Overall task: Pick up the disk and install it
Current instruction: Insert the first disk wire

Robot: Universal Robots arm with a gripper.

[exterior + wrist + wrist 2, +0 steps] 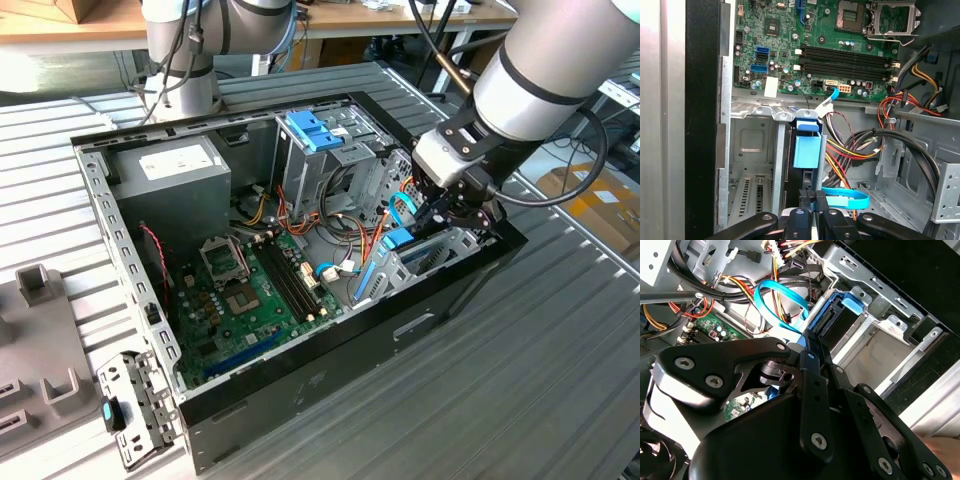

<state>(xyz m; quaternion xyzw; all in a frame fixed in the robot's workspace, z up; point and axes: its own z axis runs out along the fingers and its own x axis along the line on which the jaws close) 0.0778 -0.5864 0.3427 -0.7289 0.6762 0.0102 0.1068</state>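
Clamps the disk [806, 145] by its light-blue frame, with the gripper [813, 198] fingers pressed on either side. Stands on edge in the metal bay [747, 150], by the case [300, 385] wall at the exterior view's right, narrow edge toward the wrist. Seen edge-on, so cannot tell the long axis; grey body and label hidden inside the bay and behind the fingers.

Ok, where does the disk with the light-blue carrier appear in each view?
Exterior view: disk in the metal cage, on the exterior view's right.
First wrist view: disk in the cage, between motherboard and blue flat cable.
Second wrist view: disk in the cage, beside the cable's loop.
Shared landmark: the blue flat cable, close to the disk in all three.
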